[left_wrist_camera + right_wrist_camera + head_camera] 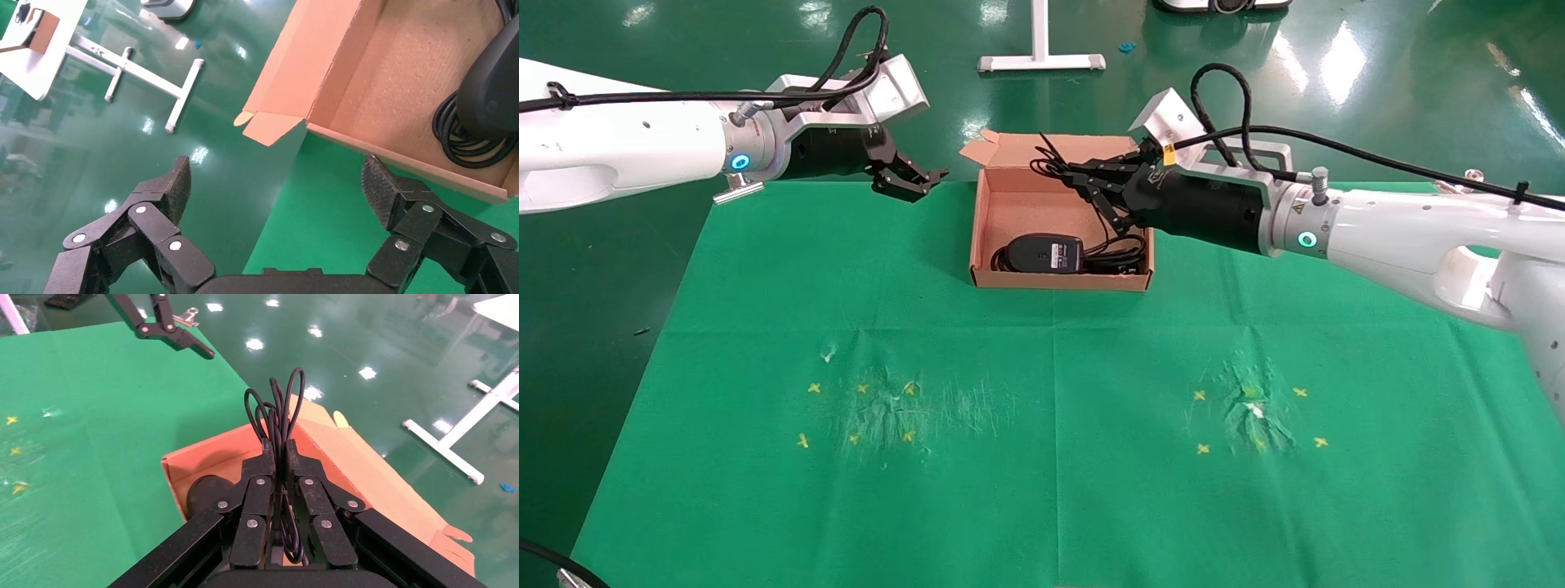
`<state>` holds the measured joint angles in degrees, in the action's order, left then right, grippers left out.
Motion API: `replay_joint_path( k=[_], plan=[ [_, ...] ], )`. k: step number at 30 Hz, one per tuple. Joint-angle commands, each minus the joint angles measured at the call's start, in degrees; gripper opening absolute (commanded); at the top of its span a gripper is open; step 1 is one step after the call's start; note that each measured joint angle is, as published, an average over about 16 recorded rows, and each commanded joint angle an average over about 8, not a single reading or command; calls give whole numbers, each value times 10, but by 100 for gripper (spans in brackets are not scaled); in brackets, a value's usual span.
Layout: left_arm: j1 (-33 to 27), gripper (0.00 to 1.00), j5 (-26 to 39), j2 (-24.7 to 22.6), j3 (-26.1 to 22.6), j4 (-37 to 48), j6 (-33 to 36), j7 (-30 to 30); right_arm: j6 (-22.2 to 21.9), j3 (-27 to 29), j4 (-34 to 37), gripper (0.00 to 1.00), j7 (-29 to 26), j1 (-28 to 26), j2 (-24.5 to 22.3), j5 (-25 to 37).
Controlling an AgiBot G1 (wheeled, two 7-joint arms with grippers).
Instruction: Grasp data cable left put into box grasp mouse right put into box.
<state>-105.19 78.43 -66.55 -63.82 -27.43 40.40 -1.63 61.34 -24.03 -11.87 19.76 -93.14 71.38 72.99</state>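
The left gripper [910,179] hangs wide open, left of the box [985,204]; the mouse [1044,252] lies inside, long axis across the box; the right gripper [1091,183], pinching the mouse's cord loops [279,410], should lower them fully inside before letting go.

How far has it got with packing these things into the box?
Nearly done. The mouse and the data cable already lie in the box. The right gripper is shut on the mouse's cord, looped above the box, not yet released. The left gripper hangs open beside the box, empty.
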Motion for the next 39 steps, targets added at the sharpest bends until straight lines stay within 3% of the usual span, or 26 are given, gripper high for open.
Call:
replay_joint_path(
  k=[1, 19, 39],
  plan=[
    [0, 100, 0, 0, 0, 0, 0, 0, -1, 1, 4, 100, 1, 1, 0, -1],
    [0, 100, 0, 0, 0, 0, 0, 0, 9, 1, -21, 100, -9, 5, -9, -7],
    [0, 100, 0, 0, 0, 0, 0, 0, 85, 26, -213, 100, -105, 106, -123, -105]
  ],
)
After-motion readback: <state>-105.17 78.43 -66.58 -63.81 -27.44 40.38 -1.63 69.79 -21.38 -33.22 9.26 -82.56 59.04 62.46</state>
